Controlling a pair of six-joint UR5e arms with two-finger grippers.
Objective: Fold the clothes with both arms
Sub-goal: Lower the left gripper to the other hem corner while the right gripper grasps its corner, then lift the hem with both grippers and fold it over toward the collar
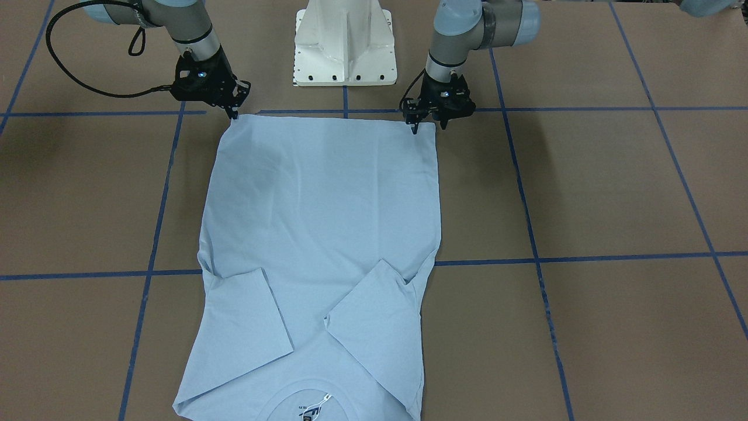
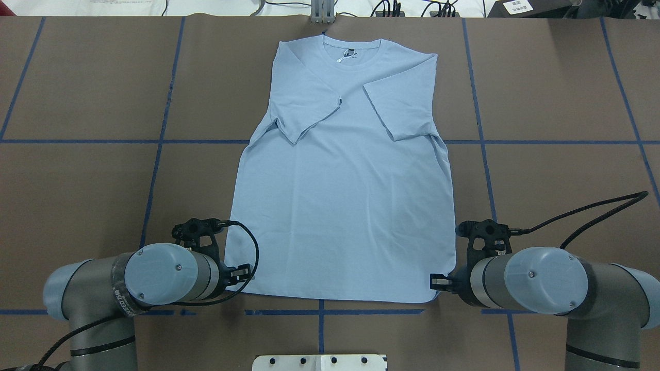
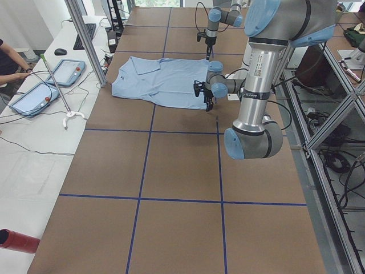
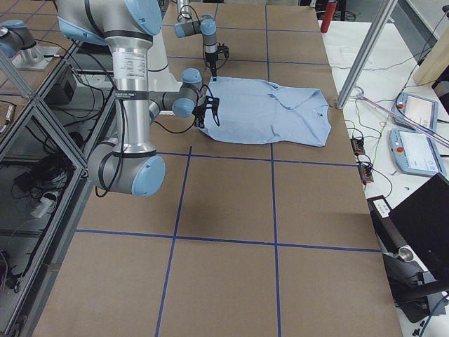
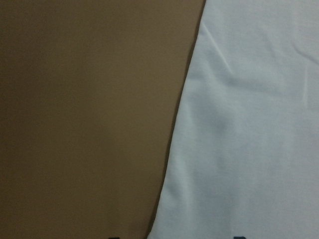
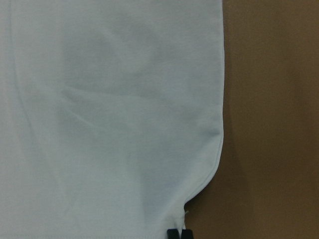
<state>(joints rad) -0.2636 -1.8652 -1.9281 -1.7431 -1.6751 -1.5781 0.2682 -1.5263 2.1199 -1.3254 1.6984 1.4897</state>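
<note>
The clothes are one light blue T-shirt (image 1: 321, 204) (image 2: 345, 196) lying flat on the brown table, both sleeves folded inward and the collar at the far end from the robot. Both arms reach down to the hem corners nearest the base. My left gripper (image 1: 428, 124) (image 2: 241, 272) stands open, its fingers astride the shirt's side edge (image 5: 174, 149). My right gripper (image 1: 235, 111) (image 2: 437, 281) (image 6: 179, 234) is shut on the other hem corner, where the cloth puckers at the fingertips.
The white pedestal base (image 1: 345, 47) (image 2: 319, 362) stands just behind the hem. Blue tape lines (image 2: 154, 170) grid the table. A side table with tablets (image 3: 34, 97), a person's hand (image 3: 23, 74) and a metal post (image 3: 85, 40) lie beyond the collar end.
</note>
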